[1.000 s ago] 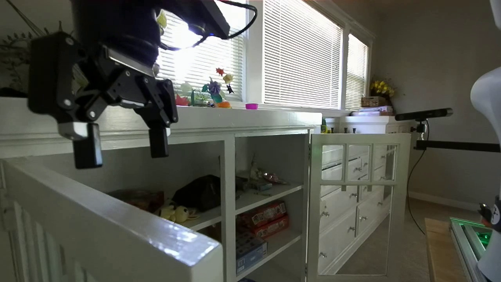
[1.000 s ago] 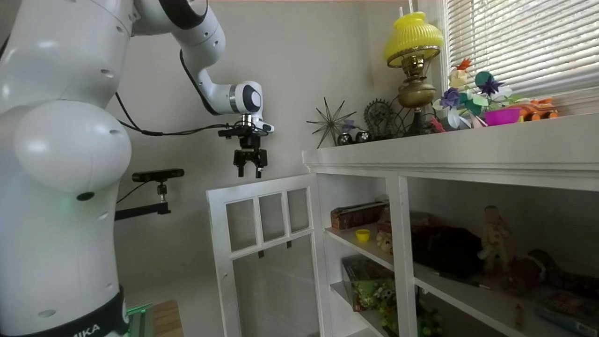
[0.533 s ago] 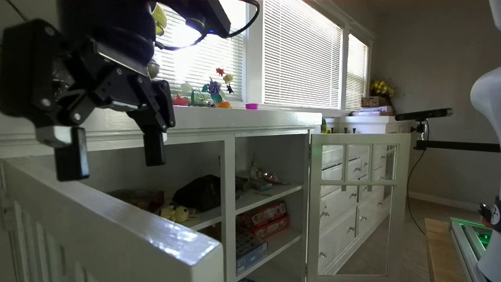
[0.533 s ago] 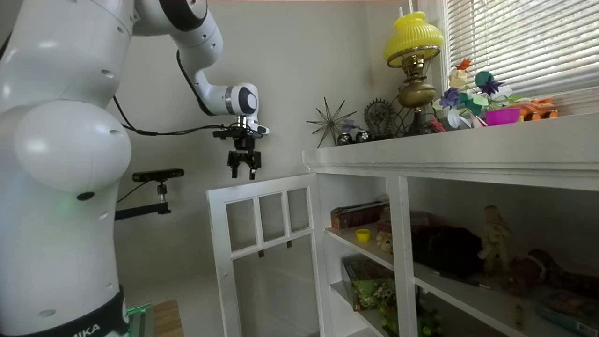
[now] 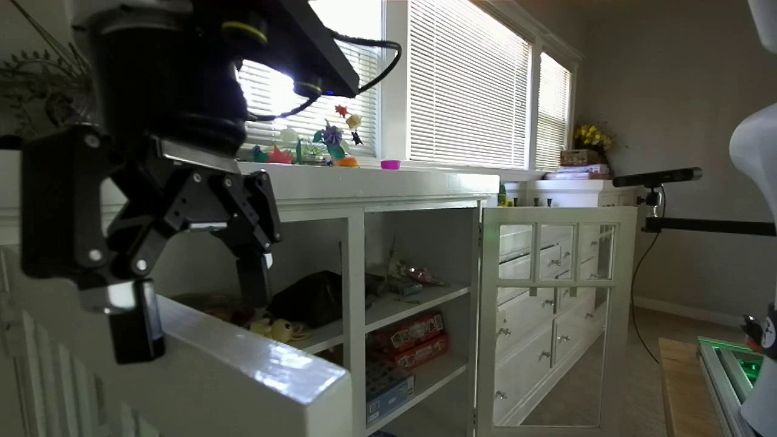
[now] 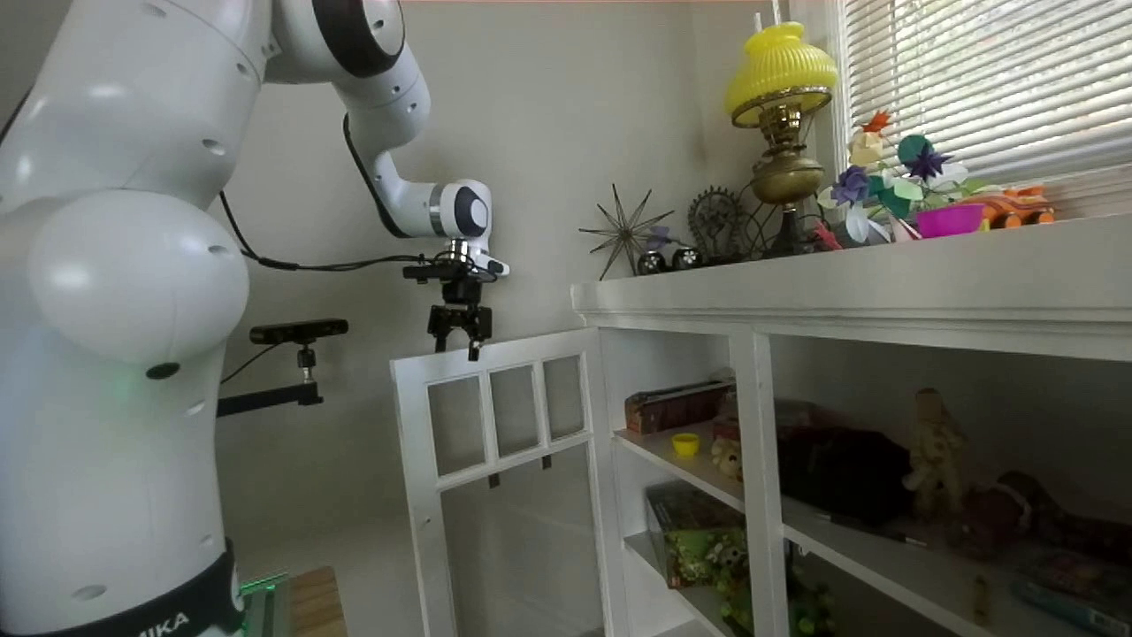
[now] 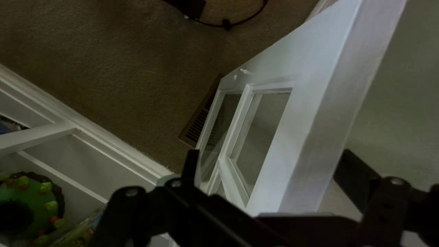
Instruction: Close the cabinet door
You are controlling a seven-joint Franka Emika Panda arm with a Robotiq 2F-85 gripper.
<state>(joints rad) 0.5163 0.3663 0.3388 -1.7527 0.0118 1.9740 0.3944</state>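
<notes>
Cabinet door: stood open at about 7 o'clock in an exterior view, meeting the cabinet on its 3 o'clock side
Claw: spread wide, nothing pinched; in the wrist view the door's top rail lay between its fingers, touch unclear
Frame: looked stiff and probably light to swing, its glossy paint perhaps slippery
Panes: seemed glass, so fragile and best avoided
Free edge: at 9 o'clock; a hold on the top rail near there promised most leverage
</notes>
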